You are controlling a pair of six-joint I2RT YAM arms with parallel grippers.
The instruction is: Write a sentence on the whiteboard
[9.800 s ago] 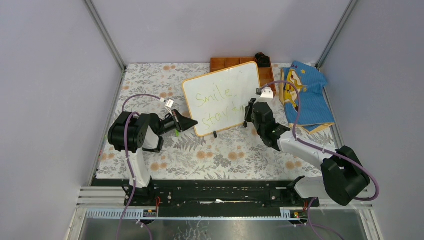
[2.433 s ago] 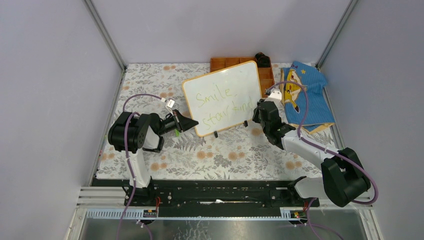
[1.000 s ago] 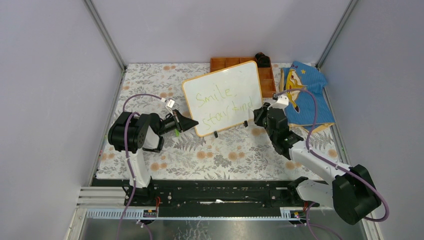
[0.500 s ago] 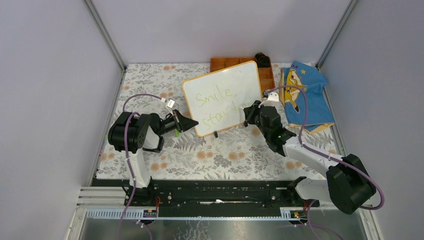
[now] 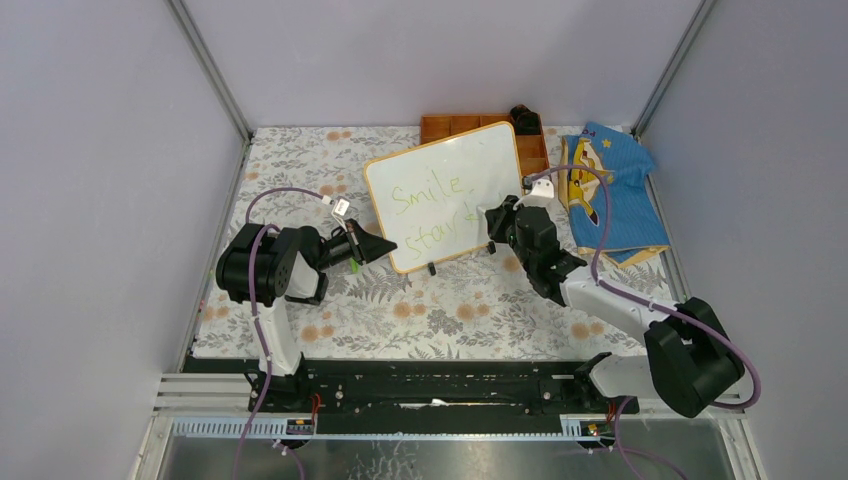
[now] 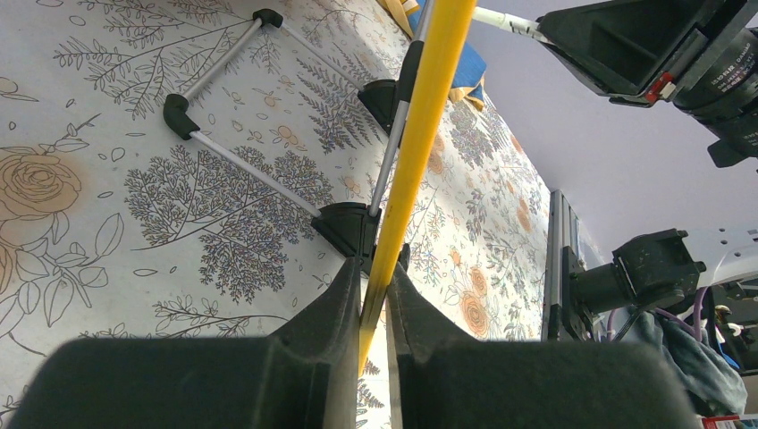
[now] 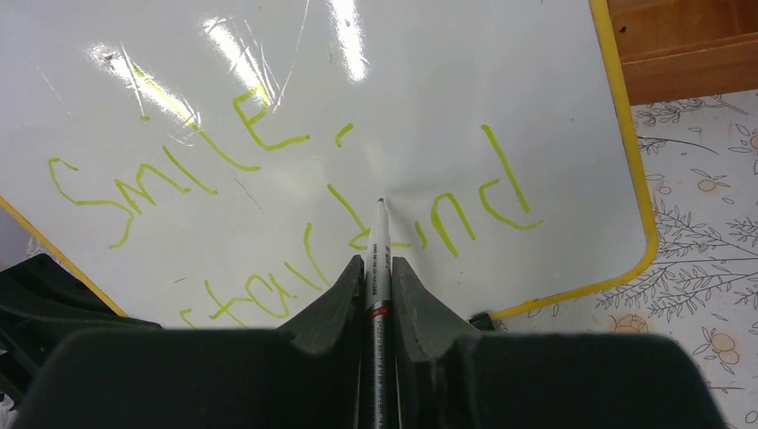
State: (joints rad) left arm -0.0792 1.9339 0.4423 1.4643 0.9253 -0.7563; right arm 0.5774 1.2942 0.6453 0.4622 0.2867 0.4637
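Your right jaws clamp the marker [image 7: 379, 268] at the whiteboard [image 7: 429, 89]; pushing harder could slip its frame from the left jaws' pinch.

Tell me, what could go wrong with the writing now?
The marker tip is right among the letters of the sentence, so a slip could scribble over the word kind. The left fingers pinch only the whiteboard by its edge; pushing too hard might tip or slide it.

Floral table [image 5: 440, 310] under the standing whiteboard [image 5: 445, 195], an orange tray [image 5: 450, 127], a blue cloth [image 5: 620, 205].
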